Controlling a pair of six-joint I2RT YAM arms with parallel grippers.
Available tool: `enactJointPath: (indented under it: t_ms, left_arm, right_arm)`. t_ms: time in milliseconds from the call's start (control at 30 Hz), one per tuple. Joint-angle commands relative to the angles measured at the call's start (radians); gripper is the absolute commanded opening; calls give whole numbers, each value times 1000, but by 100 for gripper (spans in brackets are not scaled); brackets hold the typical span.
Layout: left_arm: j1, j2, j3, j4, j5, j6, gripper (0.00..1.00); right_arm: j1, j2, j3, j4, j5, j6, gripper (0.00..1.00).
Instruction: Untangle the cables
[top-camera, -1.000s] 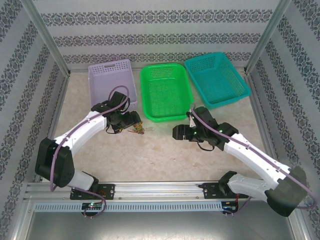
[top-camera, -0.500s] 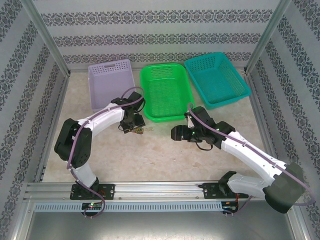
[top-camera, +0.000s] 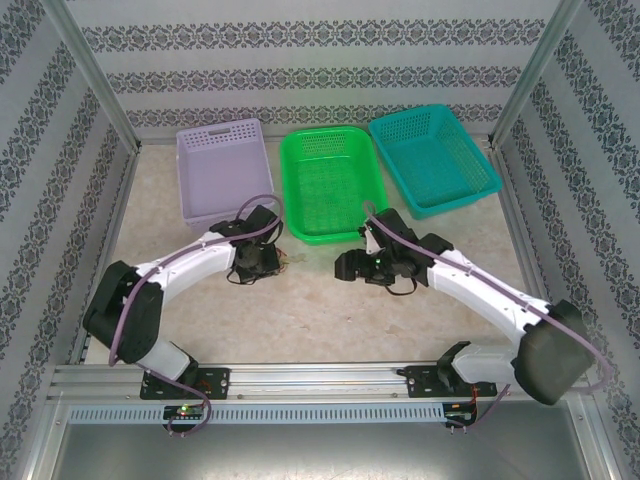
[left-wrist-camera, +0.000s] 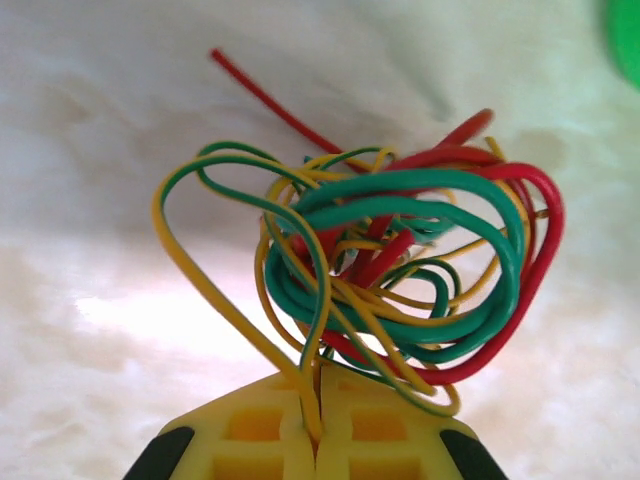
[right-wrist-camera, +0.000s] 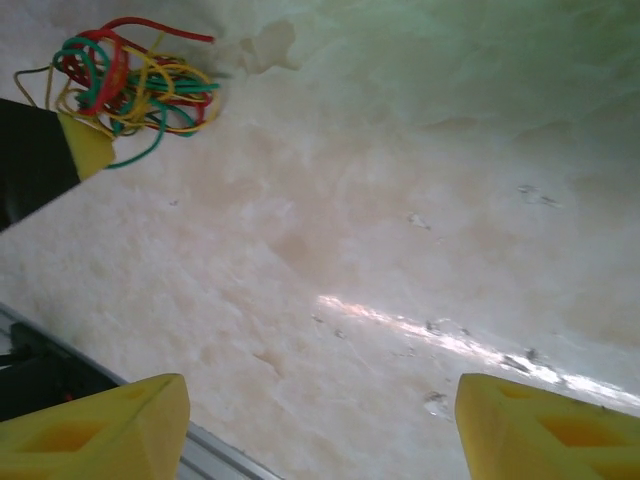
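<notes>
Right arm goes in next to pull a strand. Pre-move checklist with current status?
1. Left gripper shut on the cables: ok, strands pinched in it.
2. Right gripper open and empty: ok.
3. Right gripper at the bundle: not ok, it's apart from it, bundle at upper left of its wrist view.
4. Loose end to grab: ok, a red end sticks out.
5. Strands separated: not ok, red, green and yellow loops are knotted.
6. Bundle lifted off the table: cannot tell.
</notes>
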Motion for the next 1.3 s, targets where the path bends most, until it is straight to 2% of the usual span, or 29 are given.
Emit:
enactJointPath:
  t_ms: [0,100,200,533,633,767,867,900,933,1000,1033,1067,1133,1267]
  left_arm:
    - [-24,-47,-60,203,207,38,0]
    - [-38,-59,-90,270,289,9,0]
    - [-57,-66,-115,312,312,-27,0]
    - [-111,-38,-84,295,343,-20,0]
    - [-122,-37,-77,291,337,-20,0]
    - [-130,-58,-63,239,293,-8,0]
    - [-130,-103,-52,189,243,-2,0]
    - [-130,-115,-45,169,227,-4,5]
    - [-130,-128,-34,151,213,-10,17]
    - [-129,-157,-21,134,192,-35,50]
    - [-131,-171,-19,133,184,-49,56]
    - [-129,-186,-20,137,176,-70,60]
    - [-128,-201,-31,158,175,-106,61]
    - [-127,-182,-43,163,177,-144,55]
  right_arm:
    - [-4,60,39,101,-131,78,70]
    - [2,116,16,228,-180,165,70]
    - [1,185,-27,384,-218,262,69]
    - [44,334,5,418,-189,295,52]
    - [41,360,0,437,-157,327,37]
    - [28,325,-10,424,-138,312,1]
    - [-1,240,-63,368,-97,266,0]
    - [-19,210,-99,381,-104,263,0]
    - [-37,187,-130,397,-118,262,0]
    - [-72,154,-180,423,-170,240,0]
    - [-83,150,-189,427,-201,219,0]
    - [-90,147,-189,418,-231,191,0]
    - [-94,142,-185,382,-259,145,0]
    - [-93,112,-193,331,-246,121,1]
